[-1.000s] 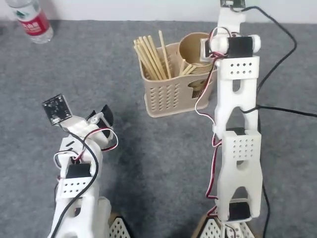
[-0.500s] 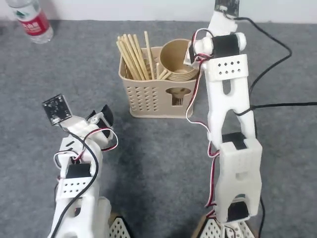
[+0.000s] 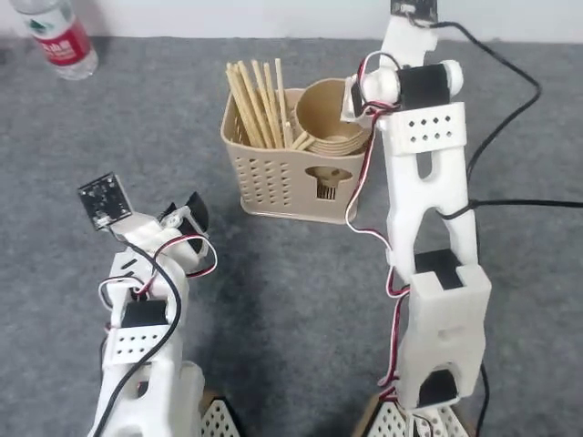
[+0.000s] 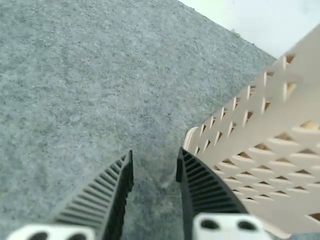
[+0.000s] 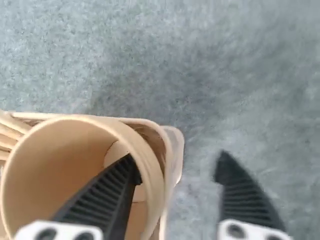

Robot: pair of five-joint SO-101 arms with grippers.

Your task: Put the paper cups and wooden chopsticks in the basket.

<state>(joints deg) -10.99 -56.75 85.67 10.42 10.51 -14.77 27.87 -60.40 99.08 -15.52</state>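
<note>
A beige perforated basket (image 3: pixel 287 177) stands at the far middle of the grey mat. Wooden chopsticks (image 3: pixel 258 102) lean in its left half, and a stack of paper cups (image 3: pixel 330 109) sits in its right half. My right gripper (image 3: pixel 357 91) is at the basket's right end. In the right wrist view this gripper (image 5: pixel 177 159) is open: one finger is inside the top paper cup (image 5: pixel 60 165), the other outside the basket rim (image 5: pixel 175 142). My left gripper (image 4: pixel 154 162) is narrowly open over bare mat with nothing in it, the basket wall (image 4: pixel 260 140) just beyond.
A plastic water bottle (image 3: pixel 59 36) lies at the far left corner of the mat. Black cables (image 3: pixel 510 196) run off to the right behind the right arm. Grey mat (image 3: pixel 273 291) lies open between the two arms.
The basket slid left and straightened together with the right arm, then shifted slightly back right. The left arm has not moved.
</note>
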